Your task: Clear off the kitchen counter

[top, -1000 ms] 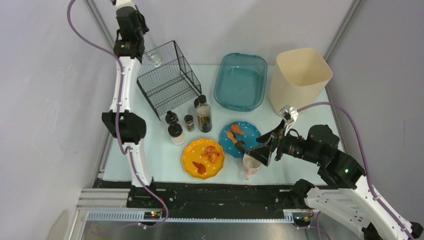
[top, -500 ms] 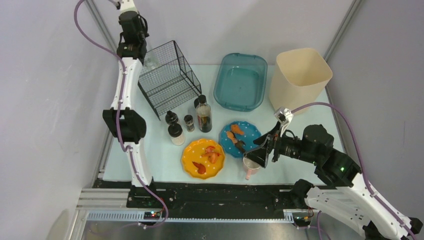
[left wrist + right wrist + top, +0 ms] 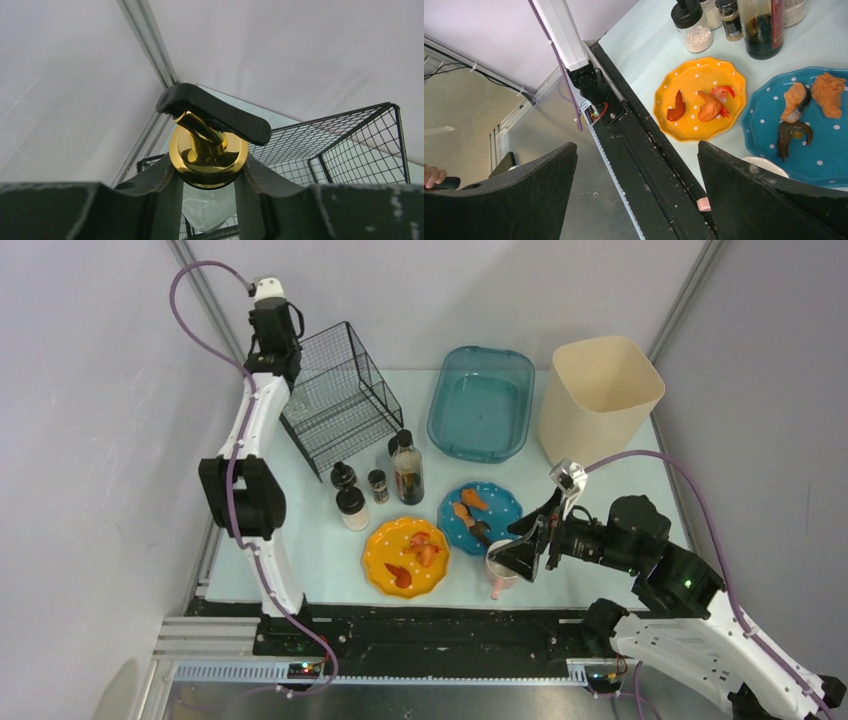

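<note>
Orange plate (image 3: pixel 383 543) holds red food (image 3: pixel 424 548); left claw (image 3: pixel 207 200) pinches glass dispenser (image 3: pixel 207 150); right claw (image 3: pixel 636 155) spread.

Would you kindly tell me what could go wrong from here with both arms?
1. The left pincer grips the glass pump dispenser just under its gold collar, up by the wire basket; a slip could drop glass onto the wire or the kitchen counter.
2. The open right pincer hangs high above the pink mug, near the counter's front edge beside the blue plate; a misaligned descent might tip the mug or nudge the plate.
</note>
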